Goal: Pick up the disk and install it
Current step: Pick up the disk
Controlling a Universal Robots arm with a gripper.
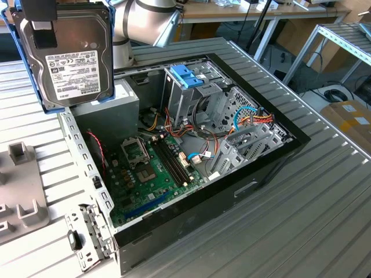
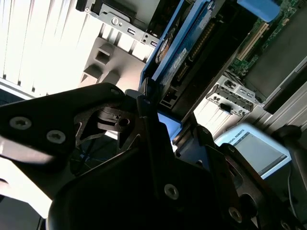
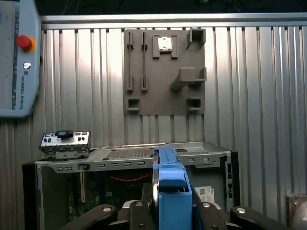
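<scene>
The disk [image 1: 69,55] hangs upright in the air at the exterior view's upper left, its white label facing the camera and a blue carrier frame along its edges. My gripper [image 1: 42,26] is shut on its top, one black finger lying over the label side. In the first wrist view I look along the blue edge of the disk [image 3: 171,187], clamped in my gripper [image 3: 171,213]. The second wrist view has the disk [image 2: 184,57] edge-on, running away from my gripper [image 2: 165,112]. The disk is above the left side of the open computer case [image 1: 272,168], beside the power supply.
Inside the case stand a metal drive cage with a blue latch [image 1: 186,75], a green motherboard [image 1: 148,174] and loose cables. A grey power supply box [image 1: 113,110] sits under the disk. A grey fixture plate [image 3: 163,72] and a small metal bracket [image 1: 87,234] lie on the ribbed table.
</scene>
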